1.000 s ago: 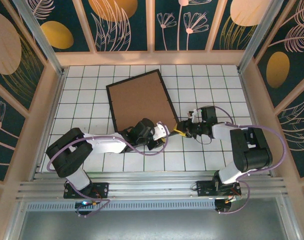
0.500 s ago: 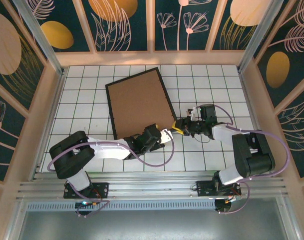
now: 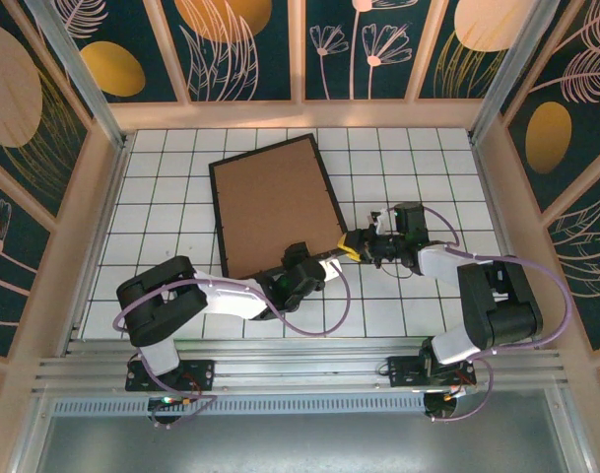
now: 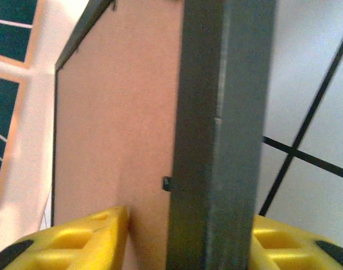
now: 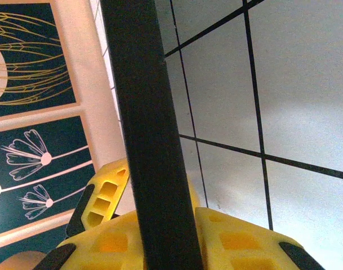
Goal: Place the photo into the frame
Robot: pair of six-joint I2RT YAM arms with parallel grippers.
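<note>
Near-right corner of frame (image 5: 151, 140) clamped by right gripper (image 3: 350, 249). Near rail of frame straddled by left gripper (image 4: 194, 242); grip cannot be told. Brown backing board (image 4: 109, 112) enclosed by frame.

Black frame (image 3: 218, 219) on white gridded table (image 3: 162, 187)

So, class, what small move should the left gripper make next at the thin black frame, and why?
Probably close fully: the left gripper straddles a rail of the thin black rectangular picture frame, a gap showing over the brown cardboard backing board, while the right gripper pinches its rail.
</note>
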